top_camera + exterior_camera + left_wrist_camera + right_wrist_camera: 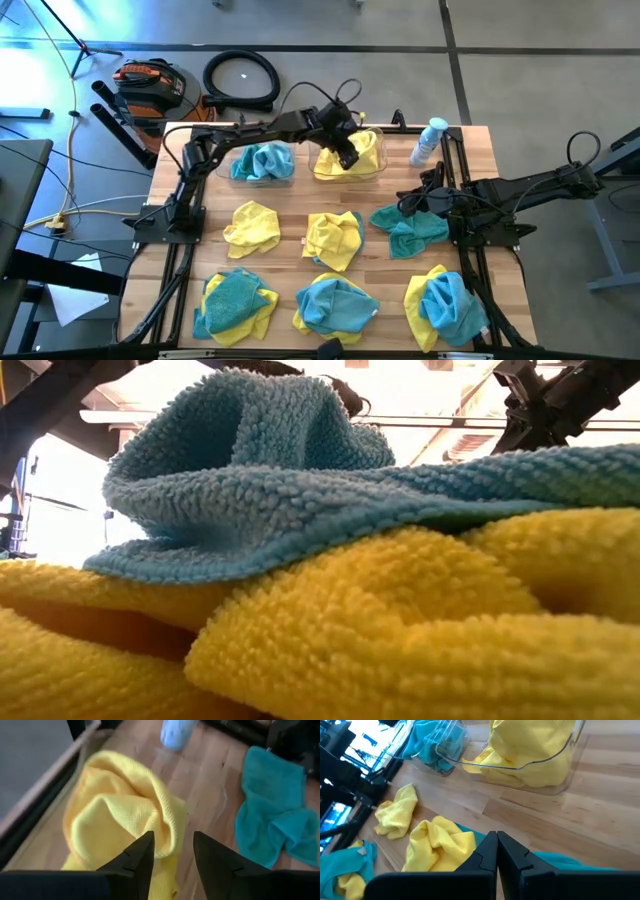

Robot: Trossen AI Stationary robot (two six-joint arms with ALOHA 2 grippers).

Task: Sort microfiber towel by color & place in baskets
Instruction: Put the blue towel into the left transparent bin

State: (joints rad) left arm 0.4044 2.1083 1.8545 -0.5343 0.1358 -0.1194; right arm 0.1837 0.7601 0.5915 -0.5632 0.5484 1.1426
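Note:
Two clear baskets stand at the table's far side. The left basket (291, 176) holds blue towels (262, 160); the right basket (381, 150) holds a yellow towel (120, 805). My left gripper (173, 851) hangs open just above that yellow towel, with nothing between its fingers. My right gripper (497, 845) is shut and waits at the table's right side, above a teal towel (410, 228). More yellow and blue towels lie loose on the table.
A yellow towel (252, 228) and a yellow-and-blue pile (333, 238) lie mid-table. Three mixed piles (237, 303) (335, 305) (445, 305) lie along the near edge. A spray bottle (428, 140) stands right of the baskets. Towels right in front of the camera fill the low view.

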